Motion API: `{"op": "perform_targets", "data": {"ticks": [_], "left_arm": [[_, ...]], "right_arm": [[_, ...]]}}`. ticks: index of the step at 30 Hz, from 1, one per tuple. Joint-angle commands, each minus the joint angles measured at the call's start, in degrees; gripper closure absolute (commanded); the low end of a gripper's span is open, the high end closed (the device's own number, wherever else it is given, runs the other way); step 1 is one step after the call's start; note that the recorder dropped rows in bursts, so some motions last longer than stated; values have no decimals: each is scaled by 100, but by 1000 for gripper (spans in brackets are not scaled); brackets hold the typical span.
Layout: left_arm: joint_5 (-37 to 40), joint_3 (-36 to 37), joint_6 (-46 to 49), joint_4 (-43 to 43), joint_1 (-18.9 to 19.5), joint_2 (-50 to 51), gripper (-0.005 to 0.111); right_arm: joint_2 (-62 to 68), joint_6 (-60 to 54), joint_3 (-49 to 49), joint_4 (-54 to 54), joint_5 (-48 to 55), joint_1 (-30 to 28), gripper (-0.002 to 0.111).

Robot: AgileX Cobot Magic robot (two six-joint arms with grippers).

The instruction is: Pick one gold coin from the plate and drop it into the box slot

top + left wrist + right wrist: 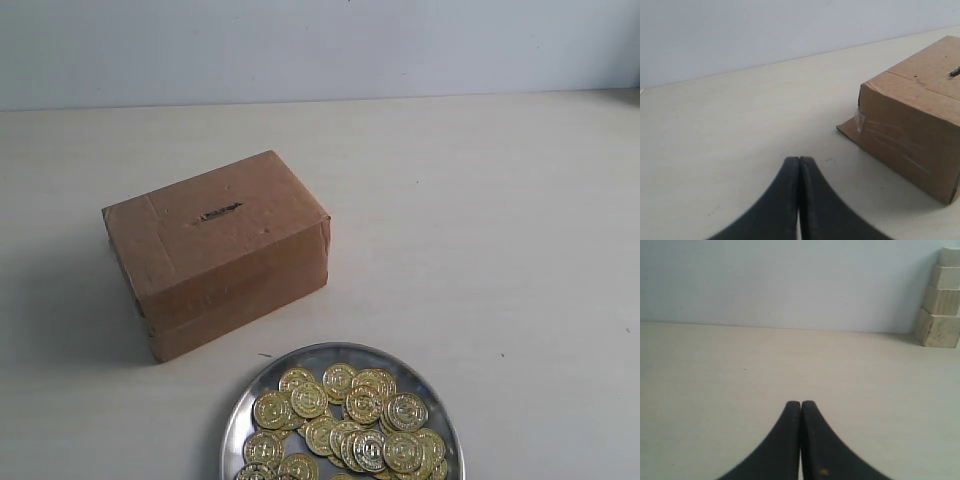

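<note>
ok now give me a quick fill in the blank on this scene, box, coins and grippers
The slot is cut in the ____ face of the box. The plate holds a pile of ____ coins. The left gripper and the right gripper are both ____, holding nothing.
Missing words: top; gold; shut.
</note>
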Motion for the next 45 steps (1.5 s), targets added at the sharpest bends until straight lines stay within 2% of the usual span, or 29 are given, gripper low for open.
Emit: {"op": "perform_targets", "data": {"ticks": [1,45], "left_arm": [[-16,14,-25,-28,11,-30,107],[-29,14,-25,119,11,-30,107]], "right_arm": [[-26,-63,27,26,-29,-14,108],[-26,-43,27,36,-29,-14,108]]}}
